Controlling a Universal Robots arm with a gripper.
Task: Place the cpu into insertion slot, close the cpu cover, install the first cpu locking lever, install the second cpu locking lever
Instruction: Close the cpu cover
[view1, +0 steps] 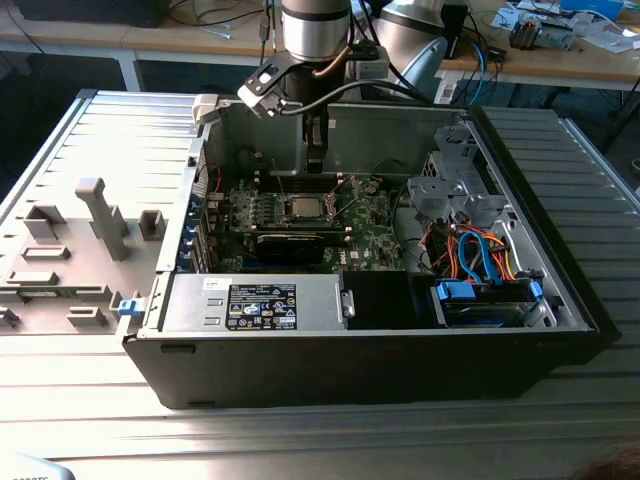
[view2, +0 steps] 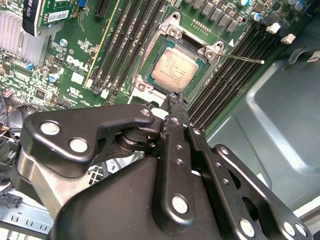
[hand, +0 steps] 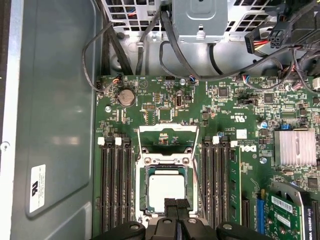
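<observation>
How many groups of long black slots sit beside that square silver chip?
2. One bank of long black slots flanks the square silver-grey cpu; the second bank lies opposite.

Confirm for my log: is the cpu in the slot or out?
In. The cpu lies flat inside the insertion slot, rim around it, in the first wrist view.

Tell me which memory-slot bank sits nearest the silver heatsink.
The bank between the cpu and the heatsink; the other bank lies beyond the cpu, beside the case wall.

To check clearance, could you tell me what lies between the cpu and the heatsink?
Black memory slots stand between cpu and heatsink, in the first wrist view.
</observation>
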